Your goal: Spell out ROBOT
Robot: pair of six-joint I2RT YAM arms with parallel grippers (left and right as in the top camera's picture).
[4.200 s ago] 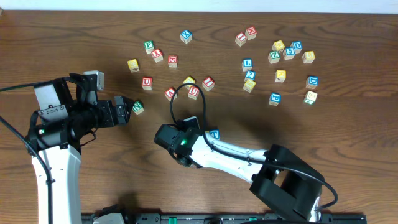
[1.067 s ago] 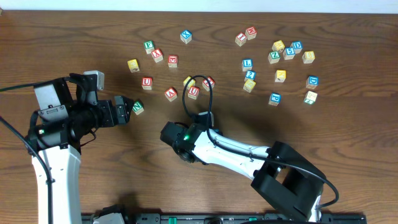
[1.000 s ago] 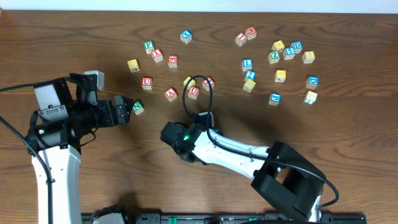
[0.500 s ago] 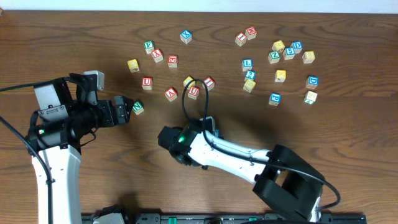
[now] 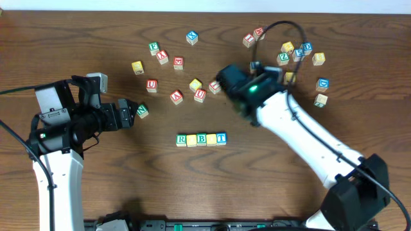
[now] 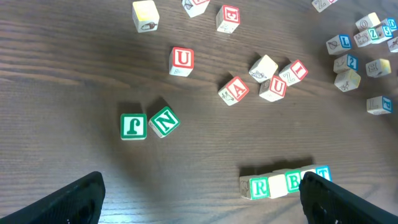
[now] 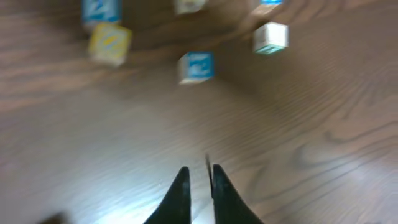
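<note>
Five cubes sit touching in a row at six o'clock on the counter: R cube, B cube and T cube, with yellow cubes between them whose letters we cannot read. We judge the word laid out, pending those two faces. The left fingers are spread wide and empty. The right fingers, almost pressed together, pinch nothing above loose cubes toward one o'clock. The counter is dark wood grain, and we see only a pale strip beyond its twelve o'clock edge.

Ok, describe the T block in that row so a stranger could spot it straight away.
On the wooden table, below the scattered cubes in the overhead view, one short row of cubes lies alone. The T cube is its right-hand end, the row's only blue-lettered face.
</note>
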